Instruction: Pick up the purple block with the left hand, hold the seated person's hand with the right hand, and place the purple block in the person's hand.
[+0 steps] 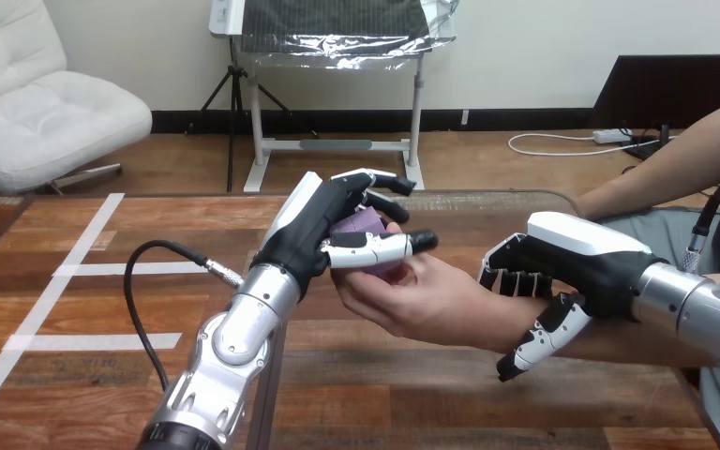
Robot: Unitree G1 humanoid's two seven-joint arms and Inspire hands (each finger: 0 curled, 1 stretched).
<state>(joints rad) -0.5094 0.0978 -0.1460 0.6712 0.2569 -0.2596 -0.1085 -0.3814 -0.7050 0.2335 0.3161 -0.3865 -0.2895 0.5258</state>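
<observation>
There is one purple block, and it sits in the person's fingers, inside the open left hand. The left hand's fingers bend over the top of the block and its thumb crosses the front, so the block is loosely between them and most of it is hidden; only a patch of purple shows between the fingers and thumb, and a sliver below the thumb. The block is off the desk. It already touches the person's fingers.

One person's hand shows. It lies palm up over the desk, reaching in from the right, with its fingers slightly curled toward the left hand.

There are two robot hands. The right hand sits over the person's wrist, just behind the person's hand. Its fingers curl down the far side of the wrist and its thumb hangs down the near side, so the wrist is between them, not clasped.

Left of the person's hand, one black cable loops up beside the left arm. Farther left, white tape lines mark the desk: one long slanted strip and two shorter bars crossing from it toward the arm.
</observation>
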